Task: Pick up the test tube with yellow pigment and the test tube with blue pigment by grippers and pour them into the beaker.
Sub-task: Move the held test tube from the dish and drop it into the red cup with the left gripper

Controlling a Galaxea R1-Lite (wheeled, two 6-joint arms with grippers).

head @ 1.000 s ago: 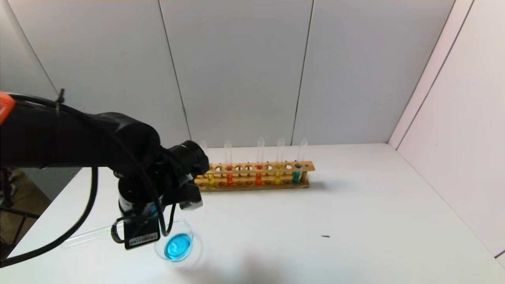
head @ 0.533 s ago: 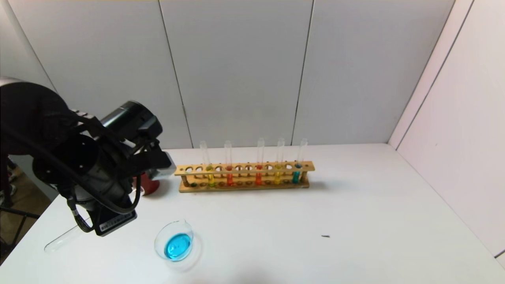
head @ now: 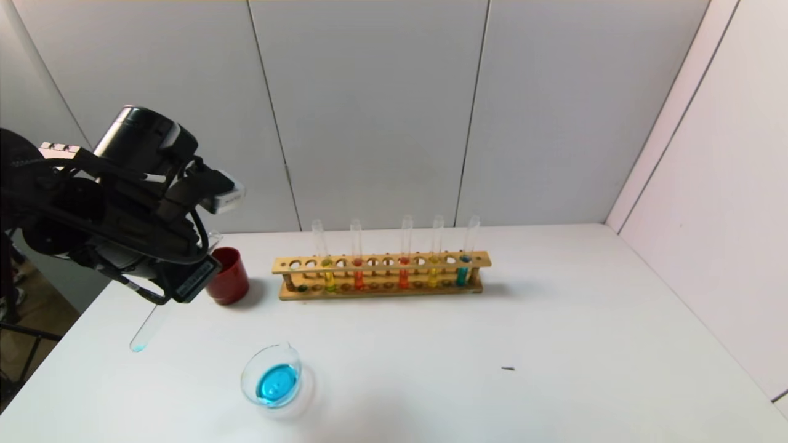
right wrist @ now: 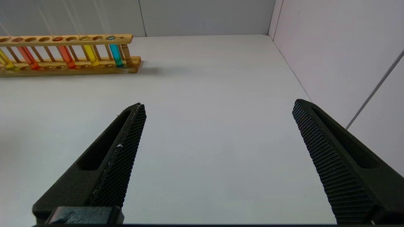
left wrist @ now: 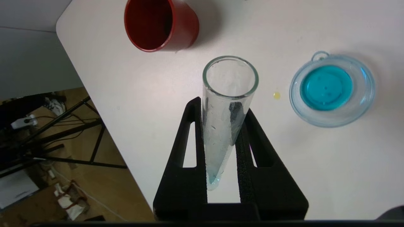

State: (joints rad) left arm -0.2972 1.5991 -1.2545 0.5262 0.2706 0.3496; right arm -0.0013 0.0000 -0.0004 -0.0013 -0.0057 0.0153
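Observation:
My left gripper (head: 184, 271) is shut on a test tube (head: 146, 326) that is almost empty, with only a teal-blue trace at its round bottom. It holds the tube slanted, mouth up, above the table's left edge, left of the beaker (head: 274, 381). In the left wrist view the tube (left wrist: 221, 135) sits between the black fingers (left wrist: 189, 132). The beaker (left wrist: 331, 90) holds blue liquid. The rack (head: 381, 274) holds two yellow tubes (head: 433, 277), two orange-red tubes and one blue tube (head: 462, 275). My right gripper (right wrist: 217, 107) is open and empty over bare table.
A dark-red cup (head: 229, 283) stands left of the rack, near the held tube's mouth. A small yellow drop (left wrist: 276, 95) lies on the table beside the beaker. A dark speck (head: 508, 368) lies right of centre. Walls close the back and right sides.
My left gripper has swung away from the beaker, up and to the left. The held tube has turned from lying almost flat to bottom-down. The blue liquid stays in the beaker.

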